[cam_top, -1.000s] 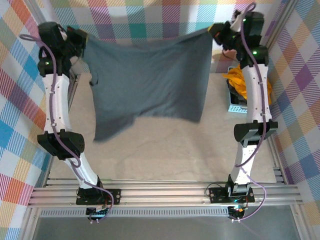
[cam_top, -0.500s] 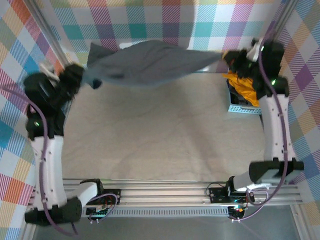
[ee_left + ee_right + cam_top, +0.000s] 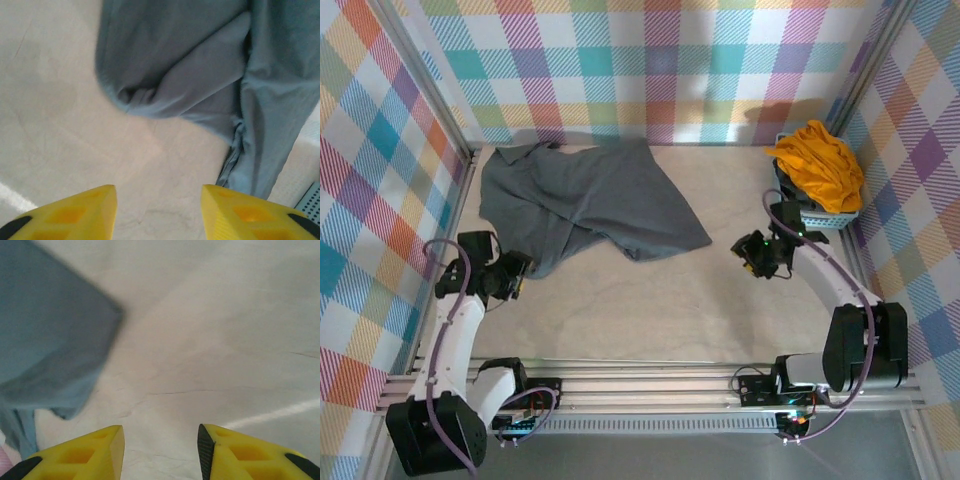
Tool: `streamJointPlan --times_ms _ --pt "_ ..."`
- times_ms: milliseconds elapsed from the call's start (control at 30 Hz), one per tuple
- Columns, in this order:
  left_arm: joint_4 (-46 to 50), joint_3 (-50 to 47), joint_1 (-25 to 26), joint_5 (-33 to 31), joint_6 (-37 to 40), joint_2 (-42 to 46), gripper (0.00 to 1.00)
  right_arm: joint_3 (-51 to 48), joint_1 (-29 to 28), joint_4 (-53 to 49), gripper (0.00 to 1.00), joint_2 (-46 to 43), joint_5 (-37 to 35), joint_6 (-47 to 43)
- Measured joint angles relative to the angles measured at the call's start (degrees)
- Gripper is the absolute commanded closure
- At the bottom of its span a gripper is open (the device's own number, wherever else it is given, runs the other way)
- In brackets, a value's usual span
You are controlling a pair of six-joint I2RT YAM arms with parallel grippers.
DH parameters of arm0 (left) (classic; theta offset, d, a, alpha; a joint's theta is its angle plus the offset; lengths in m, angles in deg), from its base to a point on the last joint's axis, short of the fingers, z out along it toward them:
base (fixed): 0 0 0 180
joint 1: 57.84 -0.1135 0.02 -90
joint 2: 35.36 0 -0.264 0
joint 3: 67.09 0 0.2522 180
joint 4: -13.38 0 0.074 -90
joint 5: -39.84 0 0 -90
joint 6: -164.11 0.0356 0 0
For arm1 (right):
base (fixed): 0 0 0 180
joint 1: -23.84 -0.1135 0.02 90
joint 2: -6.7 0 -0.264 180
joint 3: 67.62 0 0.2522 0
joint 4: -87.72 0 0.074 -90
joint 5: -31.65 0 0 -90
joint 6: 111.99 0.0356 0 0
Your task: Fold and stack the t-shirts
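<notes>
The slate-grey t-shirt (image 3: 582, 200) lies crumpled and partly spread on the table's far left; its folds (image 3: 200, 75) and one corner (image 3: 50, 340) show in the wrist views. The mustard t-shirt (image 3: 817, 165) is heaped in the light-blue basket (image 3: 825, 214) at the far right. My left gripper (image 3: 517, 272) hovers low just left of the grey shirt's near hem, jaws open over bare table (image 3: 159, 210). My right gripper (image 3: 748, 258) sits to the right of the grey shirt, open with nothing between its fingers (image 3: 160, 450).
Plaid walls close in the table (image 3: 650, 300) on three sides. An aluminium rail (image 3: 650, 385) runs along the near edge by the arm bases. Bare tabletop stretches between the two grippers.
Both grippers let go of the grey t-shirt, which dropped from a raised spread onto the far-left table. Both arms pulled back and down toward the near side, jaws now open.
</notes>
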Motion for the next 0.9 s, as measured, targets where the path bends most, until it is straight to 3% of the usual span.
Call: streamJointPlan --times_ms 167,333,533,667,900 --pt "-3.7 8.2 -0.1 -0.3 1.6 -15.8 0.69 15.8 -10.6 4.7 0.64 16.0 0.5 -1.8" --pt "-7.6 9.6 -0.1 0.0 0.6 -29.6 0.69 26.7 -14.0 6.0 0.64 32.1 3.4 -2.3" --pt "-10.8 12.7 0.2 -0.3 0.3 -39.2 0.69 38.9 -11.4 0.6 0.64 45.4 3.0 -3.7" --pt "-11.2 12.9 0.2 -1.8 0.3 -41.4 0.71 40.7 -8.1 -2.4 0.64 46.4 3.2 -3.8" --pt "-13.9 2.1 -1.2 -1.5 -0.3 -33.1 0.71 34.9 -1.2 -3.5 0.67 43.2 4.7 -4.4"
